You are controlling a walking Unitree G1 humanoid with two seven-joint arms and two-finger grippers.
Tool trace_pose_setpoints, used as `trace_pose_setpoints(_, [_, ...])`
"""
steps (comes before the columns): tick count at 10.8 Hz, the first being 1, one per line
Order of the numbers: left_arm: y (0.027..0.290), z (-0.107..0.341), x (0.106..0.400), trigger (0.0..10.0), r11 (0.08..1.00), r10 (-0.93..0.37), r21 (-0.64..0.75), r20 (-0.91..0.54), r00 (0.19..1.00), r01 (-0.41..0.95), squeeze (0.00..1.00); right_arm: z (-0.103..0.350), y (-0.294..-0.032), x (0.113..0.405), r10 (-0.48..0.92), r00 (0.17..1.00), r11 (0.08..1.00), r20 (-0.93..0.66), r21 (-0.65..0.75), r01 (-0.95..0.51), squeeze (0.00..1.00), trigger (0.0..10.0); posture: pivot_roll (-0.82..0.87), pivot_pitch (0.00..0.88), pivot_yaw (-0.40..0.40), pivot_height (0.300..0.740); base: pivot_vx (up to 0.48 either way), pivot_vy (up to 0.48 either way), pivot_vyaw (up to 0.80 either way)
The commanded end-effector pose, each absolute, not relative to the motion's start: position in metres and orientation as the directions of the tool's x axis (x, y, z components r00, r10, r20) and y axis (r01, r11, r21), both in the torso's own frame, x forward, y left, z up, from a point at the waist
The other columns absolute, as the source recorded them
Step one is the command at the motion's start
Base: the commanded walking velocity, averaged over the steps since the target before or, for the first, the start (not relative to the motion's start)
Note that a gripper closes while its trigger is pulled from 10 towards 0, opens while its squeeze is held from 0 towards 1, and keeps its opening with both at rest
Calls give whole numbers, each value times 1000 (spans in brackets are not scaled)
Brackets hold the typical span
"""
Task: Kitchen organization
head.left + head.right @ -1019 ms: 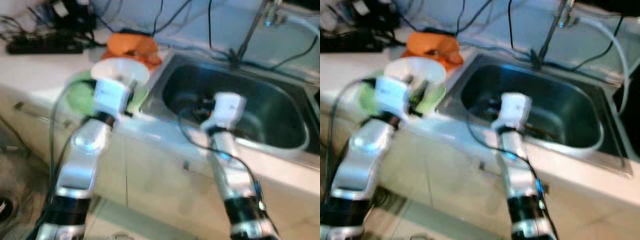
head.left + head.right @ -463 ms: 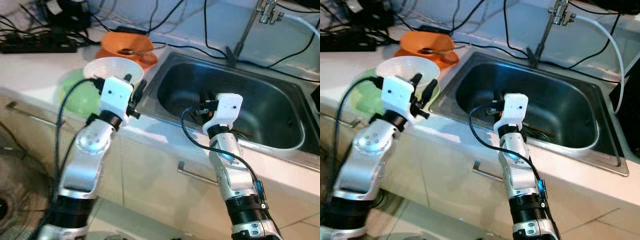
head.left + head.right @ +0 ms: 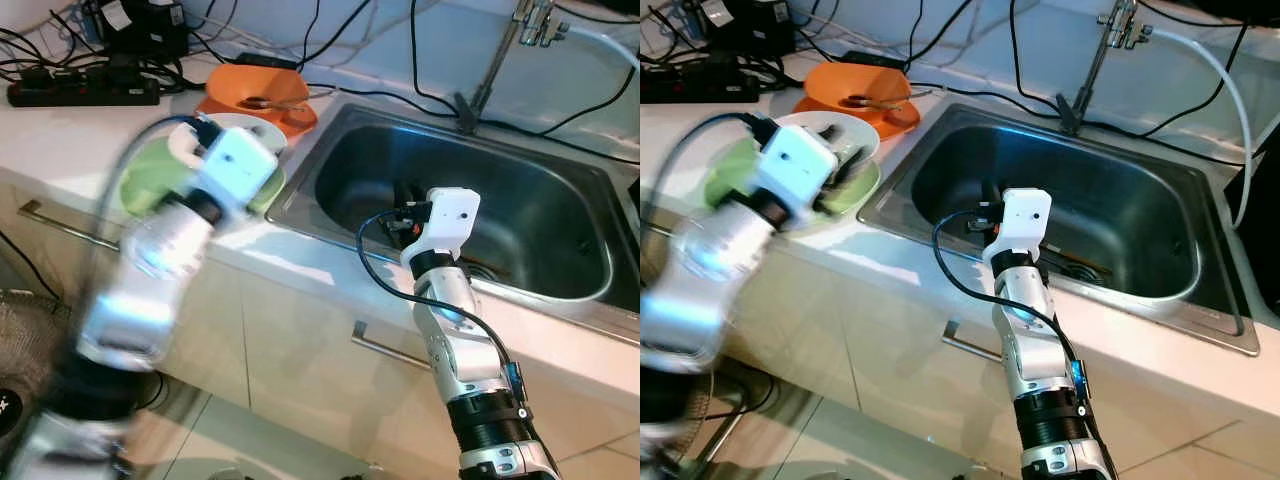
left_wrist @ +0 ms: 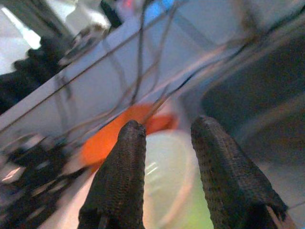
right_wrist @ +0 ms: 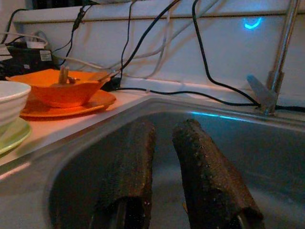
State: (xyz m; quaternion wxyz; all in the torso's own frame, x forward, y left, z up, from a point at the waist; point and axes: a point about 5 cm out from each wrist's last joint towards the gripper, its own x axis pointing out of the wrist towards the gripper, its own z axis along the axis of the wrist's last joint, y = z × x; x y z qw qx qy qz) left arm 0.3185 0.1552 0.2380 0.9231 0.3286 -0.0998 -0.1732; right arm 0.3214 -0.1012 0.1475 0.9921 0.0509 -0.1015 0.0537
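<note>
A white bowl (image 3: pixel 835 130) sits on a green plate (image 3: pixel 862 188) on the counter left of the sink (image 3: pixel 1120 200). Behind them an orange bowl (image 3: pixel 855 90) holding a utensil rests on an orange plate (image 3: pixel 895 118). My left gripper (image 4: pixel 169 123) hovers open just over the white bowl (image 4: pixel 164 171), nothing between its fingers; the arm is motion-blurred. My right gripper (image 5: pixel 165 125) hovers above the sink basin near its left wall, fingers a narrow gap apart and holding nothing.
A faucet (image 3: pixel 1100 50) and white hose (image 3: pixel 1230 90) stand behind the sink. Dark utensils (image 3: pixel 1075 265) lie on the basin floor. Cables and a power strip (image 3: pixel 80 92) crowd the back of the counter. A drawer handle (image 3: pixel 965 345) is below the counter edge.
The left arm has swung out to the left and is blurred in motion, its gripper staying over the white bowl. The right arm has barely moved. The earlier camera blur has settled.
</note>
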Motion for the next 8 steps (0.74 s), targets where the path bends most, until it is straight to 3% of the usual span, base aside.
trace_pose_setpoints(1, [159, 239, 324, 10000, 702, -363, 665, 27, 931, 255, 0, 145, -104, 321, 86, 976, 990, 199, 90, -105, 0, 10000, 108, 30, -96, 719, 0, 0, 0])
trace_pose_setpoints(7, [172, 235, 328, 10000, 636, -345, 681, -169, 923, 363, 0, 147, -102, 323, 85, 976, 990, 198, 97, -106, 0, 10000, 108, 48, -92, 719, 0, 0, 0])
trace_pose_setpoints(8, [170, 252, 325, 10000, 626, -389, 695, -114, 914, 353, 0, 147, -102, 324, 84, 976, 990, 200, 98, -105, 0, 10000, 113, 50, -95, 719, 0, 0, 0])
